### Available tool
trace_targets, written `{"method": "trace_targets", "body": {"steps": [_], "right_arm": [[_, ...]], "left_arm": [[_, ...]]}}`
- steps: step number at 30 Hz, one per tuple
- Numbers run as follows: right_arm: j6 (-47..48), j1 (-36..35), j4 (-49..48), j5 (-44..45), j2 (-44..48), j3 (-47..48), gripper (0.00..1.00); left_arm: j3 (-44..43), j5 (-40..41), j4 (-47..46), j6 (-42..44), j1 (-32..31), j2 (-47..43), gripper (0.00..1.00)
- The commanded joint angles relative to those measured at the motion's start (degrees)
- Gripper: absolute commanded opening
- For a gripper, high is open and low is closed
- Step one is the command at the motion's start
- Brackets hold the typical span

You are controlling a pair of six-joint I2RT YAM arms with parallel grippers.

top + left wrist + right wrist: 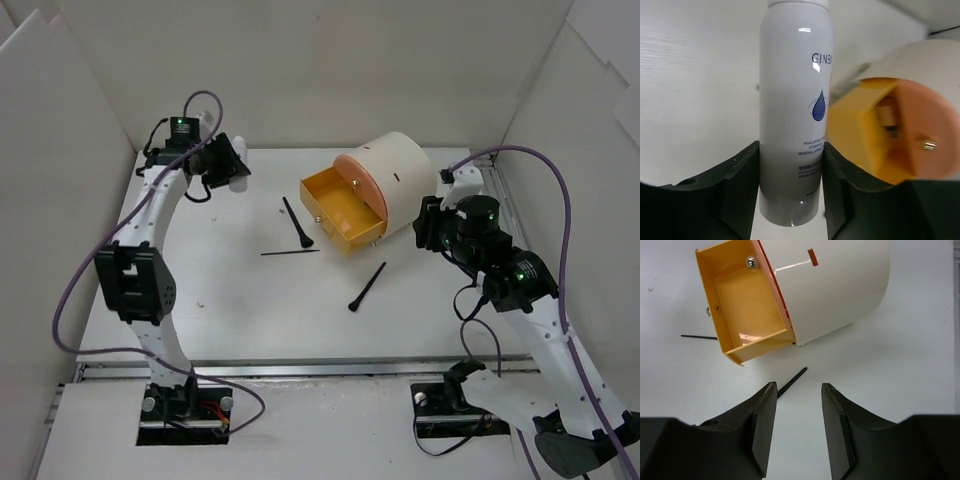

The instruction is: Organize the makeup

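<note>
A white tube (792,100) with blue print stands upright between my left gripper's fingers (740,175), and my left gripper (791,150) is shut on its lower part. In the top view that gripper (226,165) is at the back left of the table. A black brush (297,222), a thin black stick (290,252) and another black brush (367,287) lie loose on the table. My right gripper (799,387) hangs open and holds nothing, just right of the tip of that second brush (792,382). In the top view it (430,225) is beside the cylinder.
A cream cylinder (395,180) lies on its side at the back middle. Its orange drawer (345,208) is pulled out and holds nothing (747,305). White walls (300,70) close in the table on three sides.
</note>
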State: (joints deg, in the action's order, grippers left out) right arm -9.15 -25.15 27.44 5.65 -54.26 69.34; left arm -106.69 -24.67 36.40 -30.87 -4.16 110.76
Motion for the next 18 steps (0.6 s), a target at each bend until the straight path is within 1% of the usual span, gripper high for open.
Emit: {"method": "trace_targets", "body": {"steps": [1,2,3,5,6,7,10,11,14,18], "right_arm": [[0.62,0.54,-3.53,-1.17,-0.15,1.94,0.38],[0.8,0.45,-3.8,-1.17,0.03,1.85,0.38],[0.8,0.54,-3.97,-1.43,0.47,1.68,0.38],[1.15,0.62,-4.41,-1.52,0.82,1.06,0.38],[1.15,0.54,-4.5,-1.69,1.08,0.97,0.38],[1.41,0.71,-4.5,-1.69,1.43,0.54,0.38],[1.85,0.8,-4.59,-2.13,2.49,-0.08,0.38],[1.85,0.71,-4.5,-2.05,3.01,-0.43,0.38],[2.12,0.71,-4.68,-1.87,4.77,-0.96,0.38],[2.2,0.8,-4.5,-1.87,7.58,-1.66,0.39]], "left_arm": [[4.02,-8.11,-15.89,-16.12,-3.64,-11.52,0.0],[5.6,-8.47,-17.66,-20.32,-4.62,-12.66,0.0],[8.32,-8.47,-21.34,-22.72,-5.58,-14.68,0.0],[10.36,-9.08,-25.23,-27.98,-9.01,-16.01,0.0],[10.8,-8.65,-26.55,-29.14,-10.32,-16.1,0.0],[10.81,-8.3,-27.17,-30.03,-12.95,-15.84,0.0],[10.28,-3.56,-27.96,-32.58,-17.09,-15.4,0.0],[10.28,-1.89,-27.79,-33.11,-19.37,-15.57,0.0],[10.28,5.74,-28.67,-34.6,-23.06,-15.05,0.0],[9.92,13.05,-26.82,-36.18,-26.24,-14.34,0.0]]}}
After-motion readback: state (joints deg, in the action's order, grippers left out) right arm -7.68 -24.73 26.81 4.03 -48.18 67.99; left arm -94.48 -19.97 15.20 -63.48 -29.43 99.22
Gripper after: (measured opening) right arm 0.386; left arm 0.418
